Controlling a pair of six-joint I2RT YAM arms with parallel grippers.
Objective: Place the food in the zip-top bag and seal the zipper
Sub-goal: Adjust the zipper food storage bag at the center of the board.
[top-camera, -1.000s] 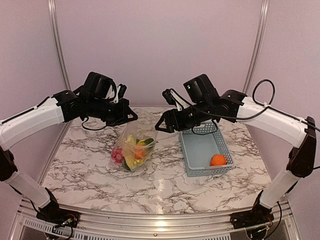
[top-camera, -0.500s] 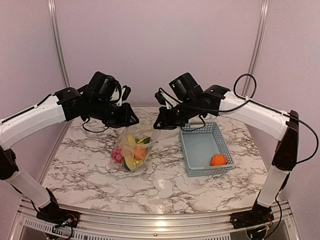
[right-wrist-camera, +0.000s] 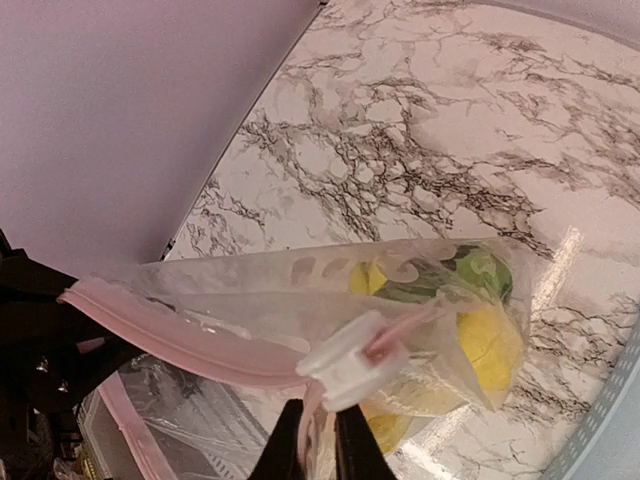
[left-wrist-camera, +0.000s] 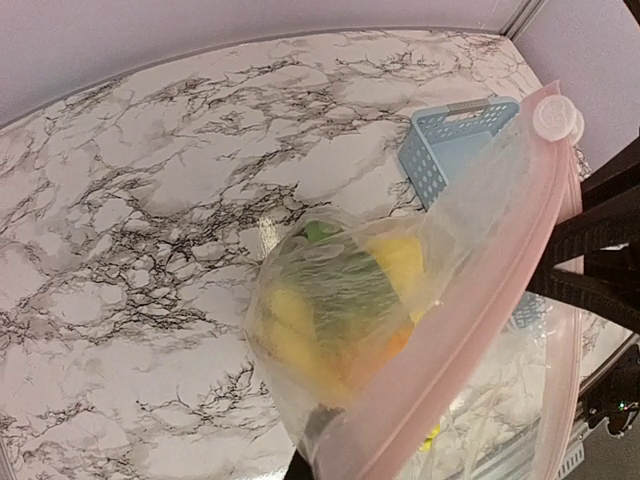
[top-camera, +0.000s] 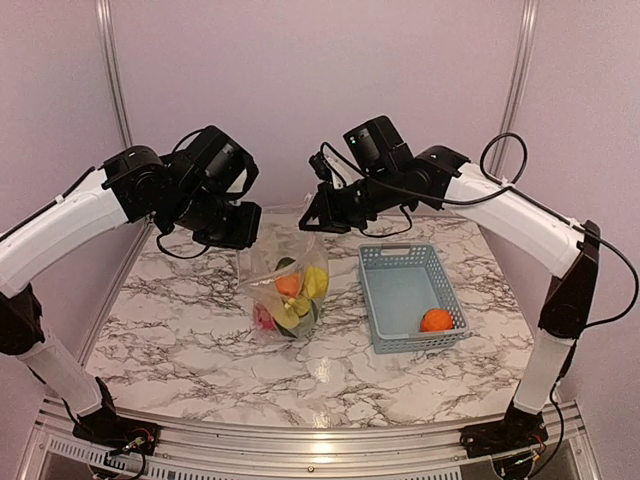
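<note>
Left end effector [top-camera: 243, 228]: clamped shut on one mouth corner of the zip-top bag [top-camera: 283, 290].
Zipper [left-wrist-camera: 455, 340]: pulled taut between both end effectors, judged lined up for sealing.
Food [top-camera: 297, 293]: sunk low in the bag, hung beneath both.
Right end effector [top-camera: 316, 216]: pinched closed on the zipper's other end, by the white slider [right-wrist-camera: 350, 365].
Orange [top-camera: 435, 320]: seen in the basket [top-camera: 400, 251], below and right of it; one item judged unbagged.

Zip-top bag [top-camera: 285, 290] strung between left hand [top-camera: 240, 225] and right hand [top-camera: 312, 215], blocks table centre. Basket [top-camera: 368, 300] just right of bag, narrow gap. Table [top-camera: 170, 330] left and front open.
</note>
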